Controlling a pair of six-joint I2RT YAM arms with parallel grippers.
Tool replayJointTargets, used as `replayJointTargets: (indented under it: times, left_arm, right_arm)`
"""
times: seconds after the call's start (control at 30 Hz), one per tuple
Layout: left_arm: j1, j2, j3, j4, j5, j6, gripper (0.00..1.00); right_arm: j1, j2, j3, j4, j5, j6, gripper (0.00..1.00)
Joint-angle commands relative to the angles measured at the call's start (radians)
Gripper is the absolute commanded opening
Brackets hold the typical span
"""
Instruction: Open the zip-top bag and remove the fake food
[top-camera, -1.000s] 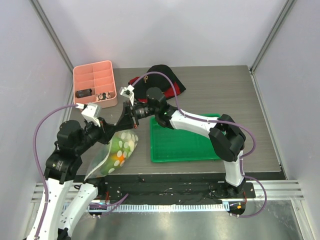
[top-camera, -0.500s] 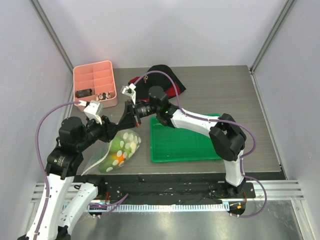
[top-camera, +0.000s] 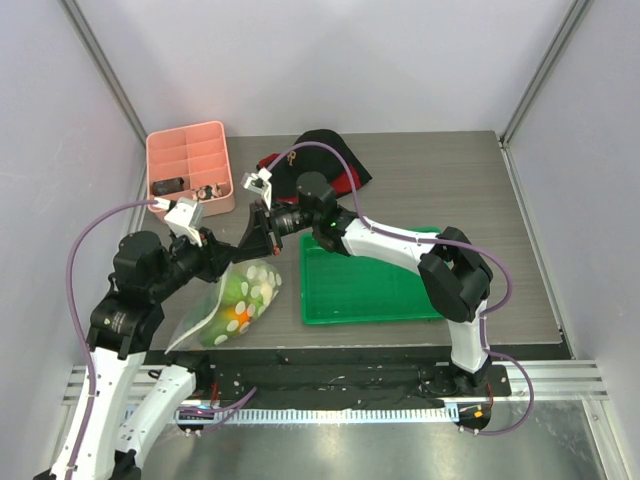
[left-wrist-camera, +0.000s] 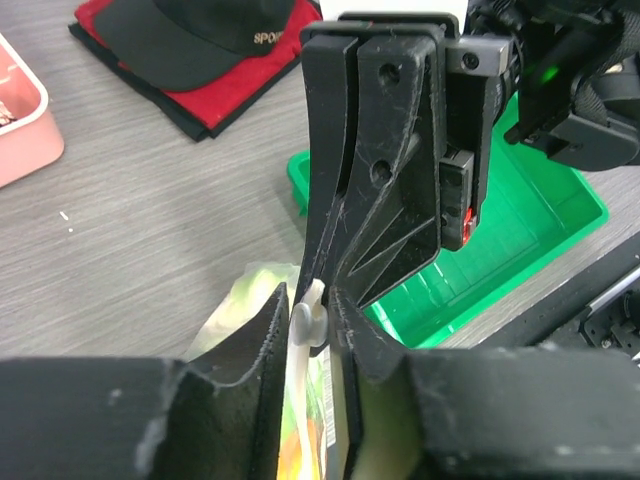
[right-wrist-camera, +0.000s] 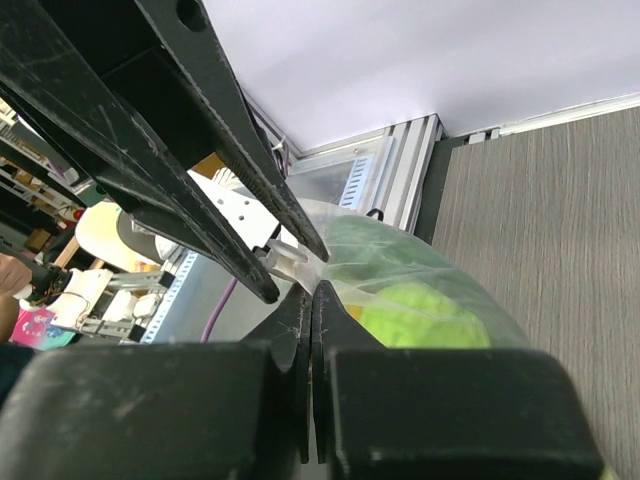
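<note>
- Pink organizer (top-camera: 190, 165), back-left of counter (top-camera: 440, 180): small dark bits in its near compartments.
- Zip-top bag (top-camera: 205, 320) sits just left of green tray (top-camera: 360, 318). Clear, crinkled; fake food (top-camera: 243, 292) inside: green, orange, whitish.
- Right tool (right-wrist-camera: 310, 295): jaws together, pinching the bag's top edge.
- Left tool (left-wrist-camera: 308, 300) straddles the white slider (right-wrist-camera: 285, 258); can't tell if clamped.
- Slider shows only in the wrist views; the whole bag only from the top.
</note>
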Motion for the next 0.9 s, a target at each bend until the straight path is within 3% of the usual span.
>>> replayJointTargets:
  times: [0.0,0.13,0.37,0.5,0.57,0.63,0.87]
  left_arm:
    - [0.003,0.002,0.03,-0.026,0.02,0.037,0.24]
    - [0.004,0.004,0.024,-0.049,0.04,0.044,0.27]
    - [0.004,-0.01,0.032,-0.055,0.002,0.047,0.14]
    - [0.004,-0.018,0.05,-0.073,-0.01,0.051,0.14]
    - [0.003,-0.024,0.053,-0.075,-0.02,0.05,0.2]
    - [0.004,-0.022,0.063,-0.084,-0.024,0.051,0.21]
    - [0.004,-0.004,0.061,-0.096,-0.015,0.053,0.15]
  right_arm:
    - [0.006,-0.065,0.028,0.045,-0.011,-0.004,0.01]
    - [0.006,-0.062,0.026,0.065,-0.012,0.015,0.02]
    - [0.006,-0.062,0.02,0.06,-0.011,0.013,0.01]
    - [0.006,-0.065,0.02,0.043,-0.011,-0.005,0.01]
    - [0.006,-0.065,0.022,0.031,-0.007,-0.011,0.01]
    - [0.006,-0.065,0.025,0.028,-0.009,-0.016,0.01]
    - [0.006,-0.068,0.026,0.022,-0.01,-0.019,0.01]
